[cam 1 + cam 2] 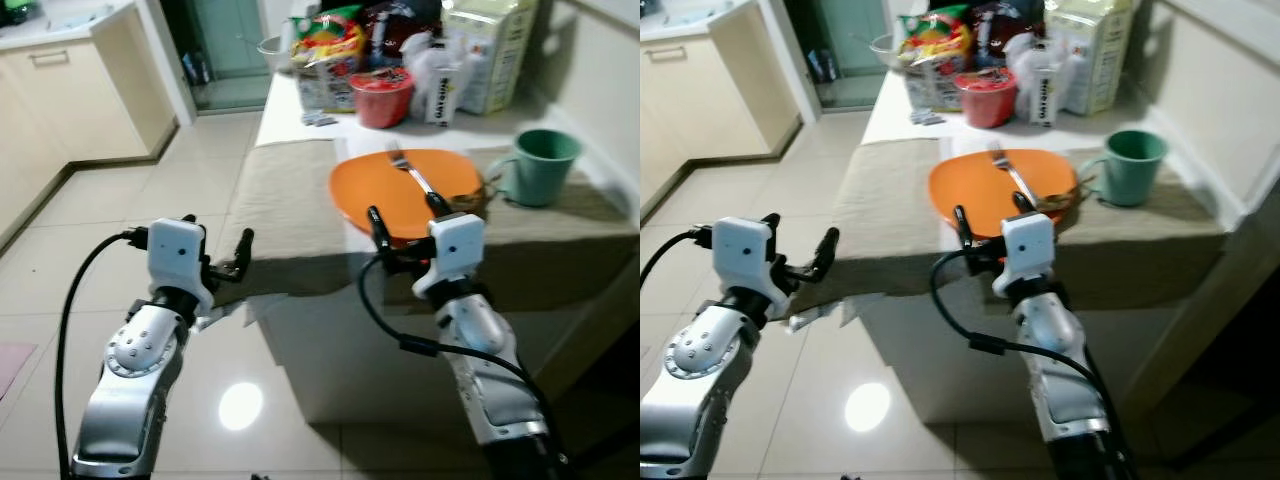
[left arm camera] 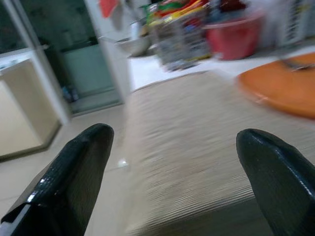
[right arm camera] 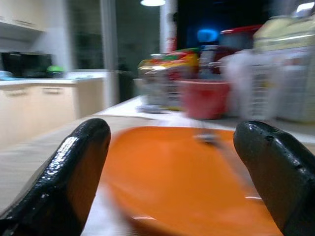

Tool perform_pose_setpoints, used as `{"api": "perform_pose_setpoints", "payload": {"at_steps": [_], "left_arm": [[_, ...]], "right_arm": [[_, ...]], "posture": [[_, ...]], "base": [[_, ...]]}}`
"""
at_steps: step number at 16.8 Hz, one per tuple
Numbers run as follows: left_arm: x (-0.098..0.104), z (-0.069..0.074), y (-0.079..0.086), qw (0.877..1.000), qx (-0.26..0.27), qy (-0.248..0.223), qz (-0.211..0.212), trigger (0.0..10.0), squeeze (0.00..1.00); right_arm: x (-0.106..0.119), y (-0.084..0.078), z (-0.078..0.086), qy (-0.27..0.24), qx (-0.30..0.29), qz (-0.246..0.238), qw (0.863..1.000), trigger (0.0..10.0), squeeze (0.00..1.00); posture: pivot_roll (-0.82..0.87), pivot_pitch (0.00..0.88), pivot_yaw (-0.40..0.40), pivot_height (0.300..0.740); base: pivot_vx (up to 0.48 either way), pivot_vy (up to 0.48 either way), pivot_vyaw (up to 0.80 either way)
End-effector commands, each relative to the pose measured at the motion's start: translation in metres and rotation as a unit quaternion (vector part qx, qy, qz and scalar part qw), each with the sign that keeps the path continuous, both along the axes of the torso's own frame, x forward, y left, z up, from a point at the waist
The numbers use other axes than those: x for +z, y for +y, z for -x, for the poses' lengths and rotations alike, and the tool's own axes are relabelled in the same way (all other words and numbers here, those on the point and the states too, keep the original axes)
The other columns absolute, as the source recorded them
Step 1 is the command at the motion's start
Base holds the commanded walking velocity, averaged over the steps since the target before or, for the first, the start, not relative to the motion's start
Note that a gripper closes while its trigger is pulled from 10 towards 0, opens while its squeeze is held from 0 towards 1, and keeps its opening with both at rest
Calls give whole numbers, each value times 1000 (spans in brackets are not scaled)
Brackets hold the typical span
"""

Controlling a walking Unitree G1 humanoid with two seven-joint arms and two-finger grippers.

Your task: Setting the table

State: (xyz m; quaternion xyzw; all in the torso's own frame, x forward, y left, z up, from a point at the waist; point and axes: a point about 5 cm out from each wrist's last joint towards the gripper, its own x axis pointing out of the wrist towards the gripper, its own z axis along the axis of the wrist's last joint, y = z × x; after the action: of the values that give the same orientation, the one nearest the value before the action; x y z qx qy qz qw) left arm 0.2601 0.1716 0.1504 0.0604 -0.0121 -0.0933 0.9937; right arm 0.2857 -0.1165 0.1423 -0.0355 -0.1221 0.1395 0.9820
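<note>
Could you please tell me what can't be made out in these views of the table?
- Fork on the orange plate: its handle end is hidden behind the right gripper in the eye views.
- Packages at the table's far end: labels too small, and blurred in both wrist views.
- Green mug: contents hidden by its wall.

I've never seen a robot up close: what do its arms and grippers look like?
Both arms are silver metal with rounded joints. Each wrist carries a white boxy block, and a black cable loops alongside. The left gripper and right gripper each have two long, glossy black fingers with rounded tips.
</note>
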Motion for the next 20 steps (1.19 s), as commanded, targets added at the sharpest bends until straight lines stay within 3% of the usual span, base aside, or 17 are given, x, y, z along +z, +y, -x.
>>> {"api": "perform_pose_setpoints", "payload": {"at_steps": [1, 8, 17, 20], "left_arm": [[2, 2, 3, 1000, 1, -7, -12, 10000, 0], [-1, 4, -2, 1000, -2, -2, -5, 10000, 0], [-2, 1, -2, 1000, 6, -1, -6, 10000, 0], [-2, -1, 3, 1000, 24, 1, -6, 10000, 0]], "right_arm": [[6, 11, 2, -18, 22, 0, 1000, 10000, 0], [20, 12, 0, -48, 24, -9, 999, 10000, 0], [18, 11, 1, -47, 23, -9, 999, 10000, 0], [16, 11, 3, -43, 25, -10, 999, 10000, 0]], "posture": [[-65, 7, 128, 740], [-66, 6, 119, 740], [-69, 7, 119, 740], [-70, 7, 117, 740]], "base": [[244, -409, 0], [0, -426, 0], [67, -418, 0], [0, 0, 0]]}}
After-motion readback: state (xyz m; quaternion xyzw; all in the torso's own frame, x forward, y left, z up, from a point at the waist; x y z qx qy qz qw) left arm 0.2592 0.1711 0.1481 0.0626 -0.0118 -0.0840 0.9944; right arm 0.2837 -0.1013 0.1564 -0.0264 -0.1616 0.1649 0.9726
